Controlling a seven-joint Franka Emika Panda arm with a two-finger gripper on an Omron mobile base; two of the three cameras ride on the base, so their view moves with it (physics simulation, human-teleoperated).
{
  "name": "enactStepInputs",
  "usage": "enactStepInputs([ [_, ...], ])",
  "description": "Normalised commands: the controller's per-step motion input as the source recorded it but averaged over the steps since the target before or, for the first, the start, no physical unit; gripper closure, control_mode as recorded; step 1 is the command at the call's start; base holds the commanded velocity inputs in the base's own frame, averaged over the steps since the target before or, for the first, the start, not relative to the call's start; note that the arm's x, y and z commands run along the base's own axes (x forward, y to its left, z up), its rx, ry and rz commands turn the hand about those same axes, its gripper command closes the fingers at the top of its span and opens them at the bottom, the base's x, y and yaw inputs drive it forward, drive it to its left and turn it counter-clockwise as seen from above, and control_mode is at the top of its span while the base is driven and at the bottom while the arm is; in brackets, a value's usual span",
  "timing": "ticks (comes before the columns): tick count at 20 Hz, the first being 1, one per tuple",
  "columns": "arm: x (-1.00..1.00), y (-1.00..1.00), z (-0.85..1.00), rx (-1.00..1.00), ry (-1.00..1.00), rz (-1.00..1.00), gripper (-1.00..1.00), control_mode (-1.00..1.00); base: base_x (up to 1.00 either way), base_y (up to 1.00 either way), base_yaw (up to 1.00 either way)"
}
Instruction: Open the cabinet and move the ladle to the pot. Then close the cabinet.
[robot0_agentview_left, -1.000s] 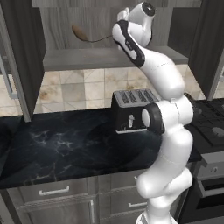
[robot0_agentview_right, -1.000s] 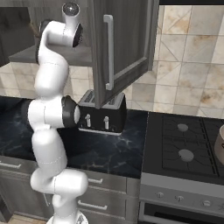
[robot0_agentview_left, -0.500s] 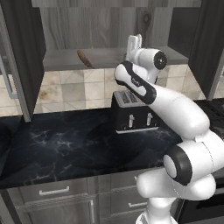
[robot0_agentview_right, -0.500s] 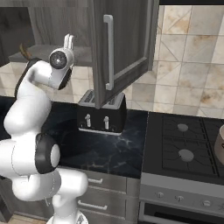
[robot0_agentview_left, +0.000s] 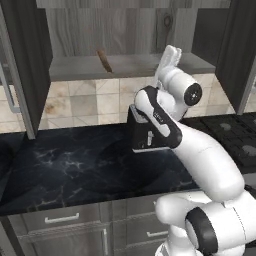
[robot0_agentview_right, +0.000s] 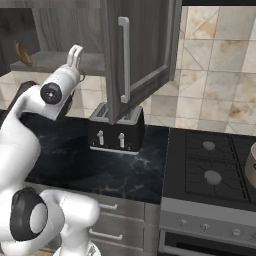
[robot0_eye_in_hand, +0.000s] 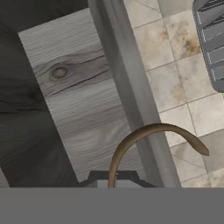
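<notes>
Hand view gives me the closest look: the ladle (robot0_eye_in_hand: 153, 126) shows as a thin brown curved handle arching up from right at the dark fingertips, across the pale wood of the cabinet (robot0_agentview_left: 125, 30) and the tiled wall below its shelf. The gripper (robot0_agentview_left: 170, 54) is closed almost completely. It holds the handle, though the spot where they meet is hidden at the bottom edge.

From the left base view, the gripper points upward at the front edge of the cabinet shelf, towards its right part, just above the toaster (robot0_agentview_right: 116, 127). Both cabinet doors stand open. Further left shows a small brown elongated piece (robot0_agentview_left: 104, 59), held up in the air by the gripper — it is the end of the ladle.

On the right base view, a tan sliver of the pot (robot0_agentview_right: 251, 165) sits on the stove (robot0_agentview_right: 210, 170) at the picture's right border, well apart from the arm.
</notes>
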Motion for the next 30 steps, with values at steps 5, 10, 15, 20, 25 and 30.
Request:
enactStepInputs([
  [5,-0.93,-0.01,0.93,0.03,0.18,-0.16,1.00,-1.00,0.00,0.00,0.00],
  [10,-0.72,-0.02,0.64,0.00,0.41,-0.12,1.00,-1.00,0.00,0.00,0.00],
  [15,-0.92,-0.28,-0.09,0.04,0.28,-0.03,1.00,-1.00,0.00,0.00,0.00],
  [20,-0.94,-0.53,-0.80,0.00,0.03,0.00,1.00,-1.00,0.00,0.00,0.00],
  [25,-0.68,-0.29,-0.69,0.00,-0.12,0.08,1.00,-1.00,0.00,0.00,0.00],
  [30,-0.43,-0.07,0.00,-0.03,-0.01,0.18,1.00,-1.00,0.00,0.00,0.00],
])
